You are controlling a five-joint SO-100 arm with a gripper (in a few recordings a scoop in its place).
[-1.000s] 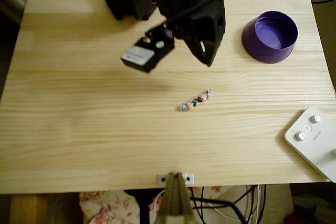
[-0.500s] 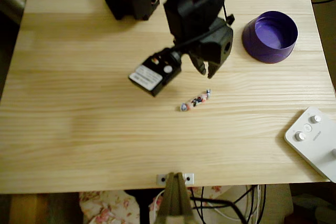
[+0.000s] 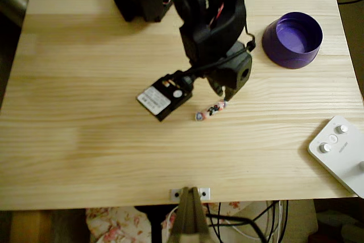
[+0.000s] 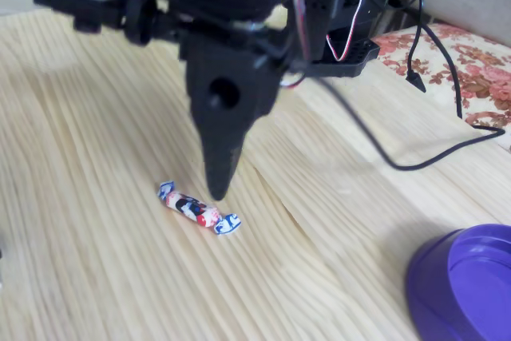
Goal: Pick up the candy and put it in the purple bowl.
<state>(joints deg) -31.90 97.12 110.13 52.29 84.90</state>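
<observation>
Descending toward the candy (image 3: 211, 108), the gripper (image 3: 226, 90) has come slightly forward and down across the pale wooden table (image 3: 85, 140) over the last second: it began a short way off, clear of the sweet, and its dark tip now sits just beside the candy's upper right twisted end in the overhead view. The candy itself has not moved; it lies flat near the middle of the table, slanted, well apart from the purple bowl (image 3: 292, 39) at the upper right, which is empty. I judge this as the close of the approach, with the grasp not yet made and nothing lifted.

Looking down from above, the arm's black body hides most of the fingers, so their spread cannot be read there; that view does give the layout, including the white box with round knobs (image 3: 340, 153) at the lower right corner. The low fixed view gives what the top view lacks: height. One pointed black finger (image 4: 219, 149) hangs with its tip just above or touching the candy (image 4: 198, 208), near one twisted end. Whether a second finger stands open behind it I cannot tell. The bowl's rim (image 4: 467, 277) shows at the lower right there.
</observation>
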